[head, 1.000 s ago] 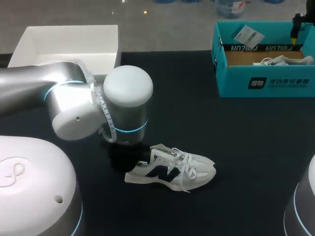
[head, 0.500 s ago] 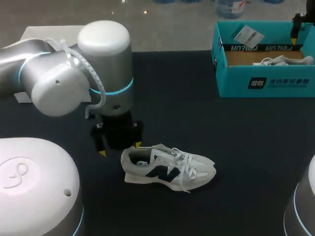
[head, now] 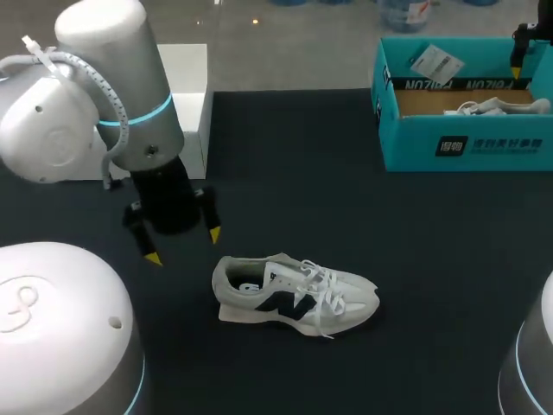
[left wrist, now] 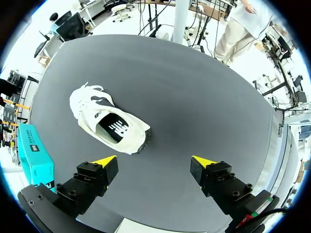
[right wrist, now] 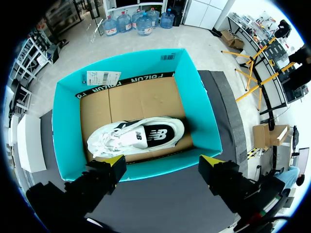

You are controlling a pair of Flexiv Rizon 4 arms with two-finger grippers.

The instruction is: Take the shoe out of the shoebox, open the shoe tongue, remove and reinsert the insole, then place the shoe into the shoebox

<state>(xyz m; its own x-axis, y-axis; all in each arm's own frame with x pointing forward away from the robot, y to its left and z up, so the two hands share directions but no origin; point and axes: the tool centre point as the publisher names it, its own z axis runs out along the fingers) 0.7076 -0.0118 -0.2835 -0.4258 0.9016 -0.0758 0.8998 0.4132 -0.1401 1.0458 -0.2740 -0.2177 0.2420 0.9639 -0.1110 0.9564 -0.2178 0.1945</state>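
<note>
Where the shoe lies: we find the white shoe (head: 294,294) standing on its sole on the dark counter (head: 346,199), well apart from the teal shoebox (head: 467,143). Its laces face up, so the tongue and collar are open to a reach from above.
Left jaws: spread wide and pinching nothing. The left arm (head: 112,112) hangs them above the counter near the shoe's heel, not touching it. In the left wrist view the shoe (left wrist: 109,127) sits ahead of the fingers, off to one side.
Right jaws: spread and empty, poised high over the shoebox (right wrist: 63,126) and looking straight down into it.
Box contents: a second white shoe (right wrist: 138,136) stands on its sole on the cardboard floor, along one wall.
Step, as we judge it: the shoe is out, and the tongue and insole work looks next, since both jaws are free.
Risk: loose laces may snag a fingertip, and the light shoe may slide when pressed.
Also here: a white box (head: 190,69) sits at the counter's far left.
</note>
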